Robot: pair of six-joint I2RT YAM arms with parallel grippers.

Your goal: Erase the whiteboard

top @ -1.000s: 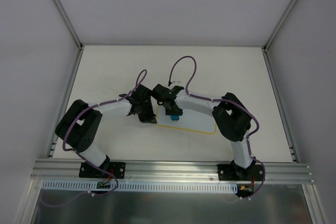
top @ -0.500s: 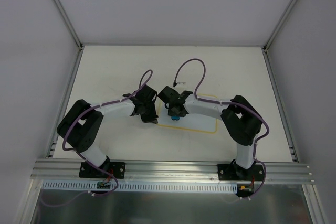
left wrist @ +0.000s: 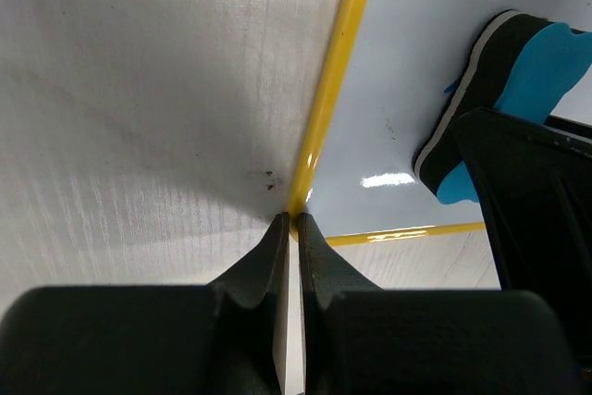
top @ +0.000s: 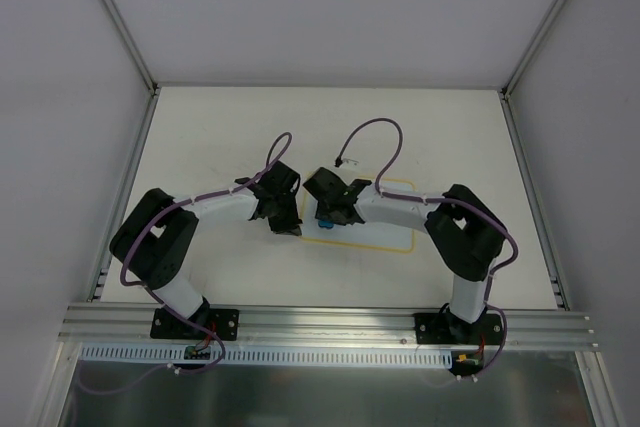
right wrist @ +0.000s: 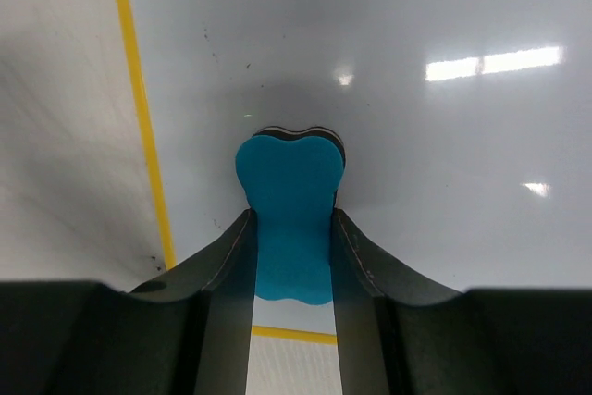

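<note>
The whiteboard [top: 380,237], white with a thin yellow border, lies flat on the table. Its surface looks clean apart from a few tiny specks in the right wrist view [right wrist: 444,136]. My right gripper [top: 326,215] is shut on the blue eraser [right wrist: 289,219] and presses it on the board near the left edge. My left gripper [top: 291,226] is shut, its tips resting at the board's near-left corner [left wrist: 296,221]. The eraser [left wrist: 546,62] and a right finger [left wrist: 536,191] show in the left wrist view, over the board [left wrist: 416,62].
The white table [top: 220,137] is ringed by metal rails and grey walls. Purple cables [top: 370,137] loop above both wrists. The two grippers stand close together at the board's left end.
My right gripper has slid the eraser slightly left on the board while its forearm swung right, uncovering more of the board. My left gripper edged slightly right and stays at the corner.
</note>
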